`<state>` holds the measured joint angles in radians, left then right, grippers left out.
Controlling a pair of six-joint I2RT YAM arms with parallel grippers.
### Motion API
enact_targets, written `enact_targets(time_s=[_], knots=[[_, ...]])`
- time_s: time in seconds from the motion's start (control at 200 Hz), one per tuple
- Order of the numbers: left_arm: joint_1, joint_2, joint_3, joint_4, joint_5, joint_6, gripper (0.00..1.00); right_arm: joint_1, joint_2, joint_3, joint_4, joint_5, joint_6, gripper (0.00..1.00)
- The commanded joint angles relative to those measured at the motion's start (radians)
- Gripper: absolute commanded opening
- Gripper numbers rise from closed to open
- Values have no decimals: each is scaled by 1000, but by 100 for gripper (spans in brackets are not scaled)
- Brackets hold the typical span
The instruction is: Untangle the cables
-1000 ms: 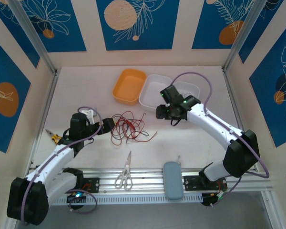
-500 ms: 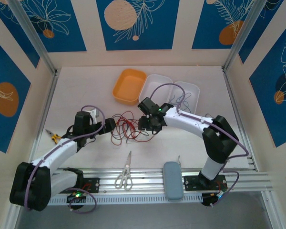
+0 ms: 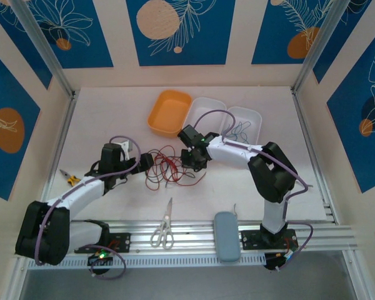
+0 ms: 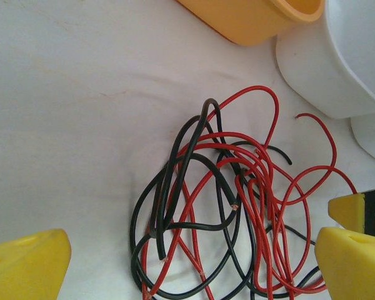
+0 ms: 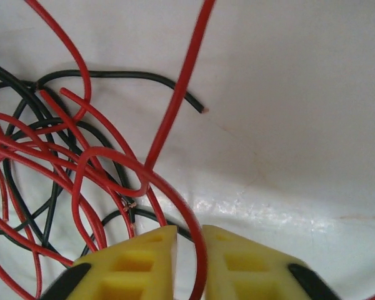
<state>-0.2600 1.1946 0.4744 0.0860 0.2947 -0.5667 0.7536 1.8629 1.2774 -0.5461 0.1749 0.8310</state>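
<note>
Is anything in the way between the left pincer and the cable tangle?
Nothing visible does. The open left pincer faces the cables across bare table. The right pincer grips a red cable at the tangle's opposite side.

You can pass over the bare table (image 3: 112,115) left of the orange bowl (image 3: 170,114), and in front of the cables (image 3: 169,169). The bowl and white tubs (image 3: 203,107) block the back. The left gripper (image 3: 145,164) and right gripper (image 3: 190,164) crowd the cables' two sides. Scissors (image 3: 164,228) and a grey case (image 3: 226,236) lie by the front rail (image 3: 194,234). Pliers (image 3: 69,179) lie at the far left.
</note>
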Motion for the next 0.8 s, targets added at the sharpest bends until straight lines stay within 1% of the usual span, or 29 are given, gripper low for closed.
enact_targets(time_s=[0.0,0.08,0.225,0.38,0.485,0.67,0.79], knots=[[-15,4,30,25,-5,24,100,9,-16,28,17,-27,-8,6],[-20,-4,28,22,-6,22,100,23,-44,27,16,-3,-26,0],[-28,-44,30,-3,-15,22,100,51,-102,24,10,51,-58,0],[-44,-129,36,-65,-62,42,100,83,-170,25,5,100,-95,0],[-48,-186,39,-103,-69,56,100,102,-209,31,11,123,-125,0],[-60,-234,28,-122,-43,62,100,129,-275,44,44,121,-183,0],[-64,-240,-5,-42,22,42,98,136,-311,61,56,118,-201,0]])
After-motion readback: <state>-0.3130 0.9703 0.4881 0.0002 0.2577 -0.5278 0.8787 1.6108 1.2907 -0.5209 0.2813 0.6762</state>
